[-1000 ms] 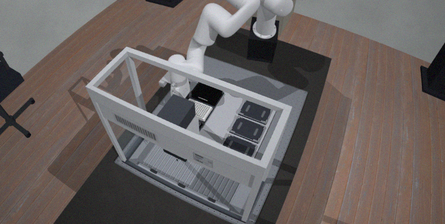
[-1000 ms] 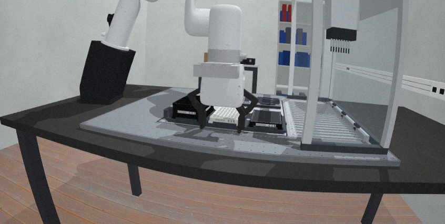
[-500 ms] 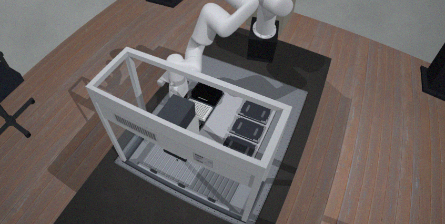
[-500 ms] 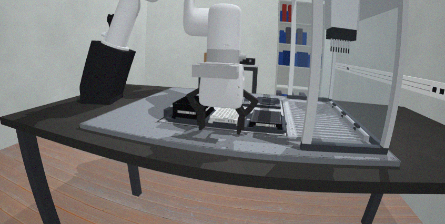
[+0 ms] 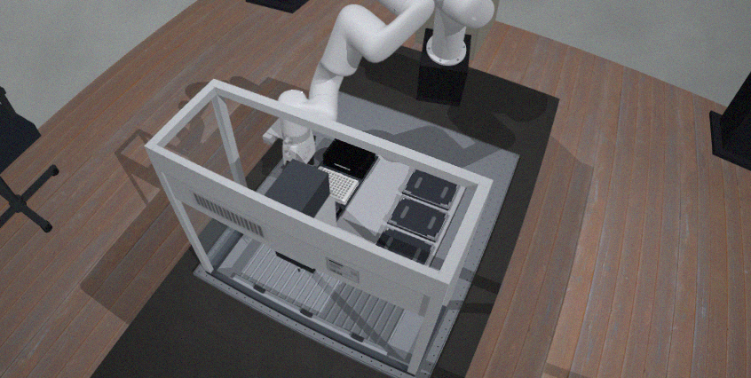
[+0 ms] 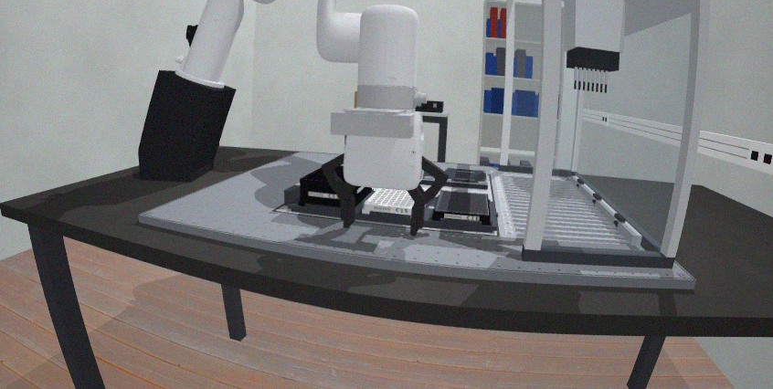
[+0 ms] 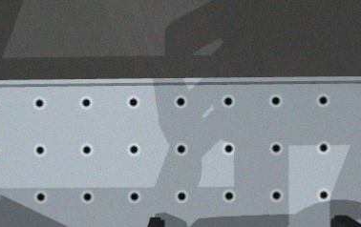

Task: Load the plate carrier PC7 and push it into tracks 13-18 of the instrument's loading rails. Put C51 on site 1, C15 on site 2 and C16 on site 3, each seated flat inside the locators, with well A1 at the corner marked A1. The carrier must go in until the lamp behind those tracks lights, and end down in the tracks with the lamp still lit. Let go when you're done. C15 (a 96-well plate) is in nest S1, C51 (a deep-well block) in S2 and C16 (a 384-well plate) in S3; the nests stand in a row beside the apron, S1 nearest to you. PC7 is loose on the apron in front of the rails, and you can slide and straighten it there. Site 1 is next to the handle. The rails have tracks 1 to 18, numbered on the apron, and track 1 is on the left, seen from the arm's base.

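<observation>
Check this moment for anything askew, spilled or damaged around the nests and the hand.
Nothing stands out. The three plates sit level in a row in their nests, the white C15 in the middle as the exterior view shows them. The hand hangs wide open and holds nothing, low over the perforated baseplate in front of them.

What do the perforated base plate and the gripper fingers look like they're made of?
Base plate: likely matte anodised aluminium, pale grey with a regular grid of drilled holes. Gripper fingers: probably black plastic or coated metal, dull, with no glints; hard to tell which.
</observation>
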You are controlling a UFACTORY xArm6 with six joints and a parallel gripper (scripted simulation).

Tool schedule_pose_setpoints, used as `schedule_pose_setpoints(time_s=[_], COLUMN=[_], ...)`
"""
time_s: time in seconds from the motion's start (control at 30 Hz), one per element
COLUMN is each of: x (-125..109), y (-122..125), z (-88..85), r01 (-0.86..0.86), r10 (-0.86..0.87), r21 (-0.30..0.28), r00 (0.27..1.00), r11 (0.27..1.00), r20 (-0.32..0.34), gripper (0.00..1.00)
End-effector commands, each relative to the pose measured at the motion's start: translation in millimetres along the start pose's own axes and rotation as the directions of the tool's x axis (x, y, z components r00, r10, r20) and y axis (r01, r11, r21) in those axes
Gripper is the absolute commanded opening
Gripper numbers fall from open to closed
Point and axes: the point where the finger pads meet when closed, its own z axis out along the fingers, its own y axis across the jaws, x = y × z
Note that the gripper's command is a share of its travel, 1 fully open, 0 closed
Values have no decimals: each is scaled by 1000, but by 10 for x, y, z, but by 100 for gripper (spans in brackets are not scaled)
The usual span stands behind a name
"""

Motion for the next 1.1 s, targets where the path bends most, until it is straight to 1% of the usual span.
schedule_pose_setpoints(time_s=[0.0,1.07], x=[37,224], y=[-19,-19], z=[-15,-16], r01=[0,0], r10=[0,0], r21=[4,4], r00=[1000,1000], r11=[1000,1000], r20=[-2,-2], gripper=[100,100])
